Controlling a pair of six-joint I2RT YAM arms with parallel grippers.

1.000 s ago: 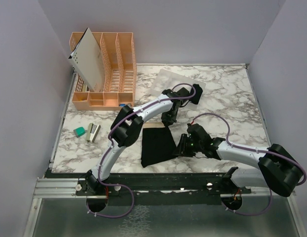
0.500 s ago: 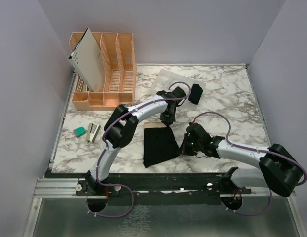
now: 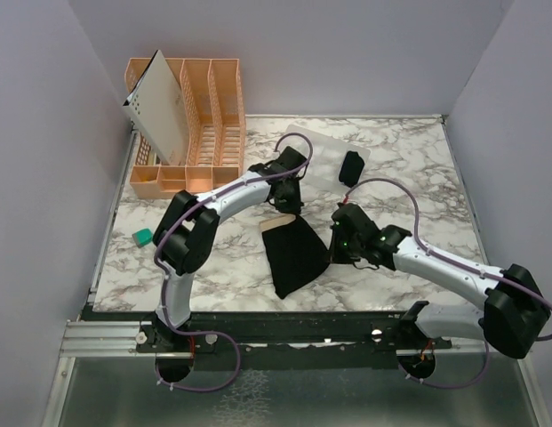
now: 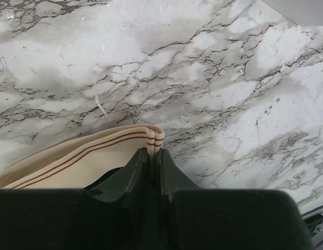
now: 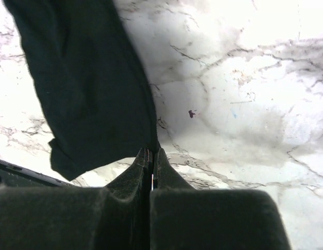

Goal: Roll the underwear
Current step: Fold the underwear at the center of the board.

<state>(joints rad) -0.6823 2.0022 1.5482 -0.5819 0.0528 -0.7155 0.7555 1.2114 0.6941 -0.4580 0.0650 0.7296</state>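
1. Left gripper (image 4: 153, 153): jaws pinched shut on the folded corner of the tan band (image 4: 83, 161)
2. Right gripper (image 5: 151, 152): jaws clamped on the black side edge of the same garment
3. Underwear (image 3: 296, 253): spread flat between both grippers, middle of the marble table (image 3: 418, 178)
4. Rolled bundle (image 3: 351, 167): far side, on a pale mat (image 3: 316, 142)
5. Risk: both holds look shallow, so uneven pulling could slip an edge free or skew the roll

Soft, even light from above in the top view. At my right wrist the marble table (image 5: 239, 83) glares white; my fingers (image 5: 130, 174) loom dark, blurred.
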